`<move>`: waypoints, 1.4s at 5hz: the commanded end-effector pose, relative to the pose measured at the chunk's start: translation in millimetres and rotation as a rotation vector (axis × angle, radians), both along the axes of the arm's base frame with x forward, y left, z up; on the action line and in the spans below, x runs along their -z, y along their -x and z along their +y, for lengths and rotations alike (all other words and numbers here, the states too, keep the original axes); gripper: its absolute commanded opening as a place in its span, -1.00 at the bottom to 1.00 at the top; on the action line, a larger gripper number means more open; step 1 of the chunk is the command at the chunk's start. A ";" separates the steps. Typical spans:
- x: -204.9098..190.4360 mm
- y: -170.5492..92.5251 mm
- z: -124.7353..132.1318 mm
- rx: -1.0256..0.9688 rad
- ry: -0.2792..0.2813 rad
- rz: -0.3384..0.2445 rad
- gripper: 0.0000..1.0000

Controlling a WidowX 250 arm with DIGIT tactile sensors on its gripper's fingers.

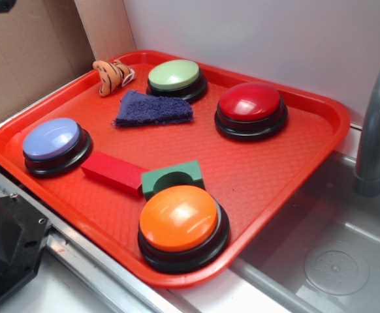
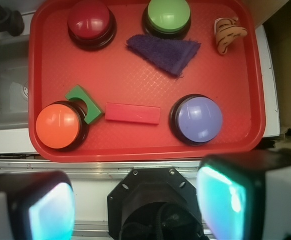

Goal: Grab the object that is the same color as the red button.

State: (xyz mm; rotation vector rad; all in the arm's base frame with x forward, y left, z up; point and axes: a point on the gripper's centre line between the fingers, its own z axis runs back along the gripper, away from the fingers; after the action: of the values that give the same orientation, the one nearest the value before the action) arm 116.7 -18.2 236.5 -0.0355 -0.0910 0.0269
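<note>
Target is the red block (image 1: 113, 171), matching the red button (image 1: 251, 104), which sits upper right of the tray in the exterior view. The block lies flat on the red tray (image 1: 262, 169), lower-left of centre in that view, between the blue button (image 1: 51, 140) and the green notched block (image 1: 172, 178). One end looks touching or nearly touching the green piece; I can't tell which.

In the wrist view it's just below centre of the frame (image 2: 133, 113), long axis running left-right, with the orange button (image 2: 58, 126) to the left past the green block and the blue one to the right.

Gripper (image 2: 135, 205): fingers spread wide apart at the bottom of the wrist frame, nothing between them, well above the tray and off its near edge.

Handling, my read: looks like a solid rigid block, light, no give, not fragile. Faces look smooth, so it could slip if pinched at a corner. It's low-profile, so there's little side wall to grab and the fingertips need to get right down to the tray surface.

I'd take it across the short width, mid-length, jaws on the two long sides. Stay away from the end near the green block. The long sides have bare tray next to them.
</note>
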 end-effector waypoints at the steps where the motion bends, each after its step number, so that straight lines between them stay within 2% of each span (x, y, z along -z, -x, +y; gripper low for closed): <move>1: 0.0 0.0 0.0 0.000 0.000 0.000 1.00; 4: 50.6 -44.1 -29.1 0.663 -0.080 -0.049 1.00; 5: 76.4 -52.0 -33.9 0.892 -0.088 -0.093 1.00; 6: 112.8 -55.7 -29.9 1.101 -0.104 -0.095 1.00; 7: 142.5 -56.8 -20.9 1.229 -0.071 -0.118 1.00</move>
State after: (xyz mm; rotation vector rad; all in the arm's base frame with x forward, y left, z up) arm 171.7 -35.0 85.0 -0.0326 -0.1344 -1.1911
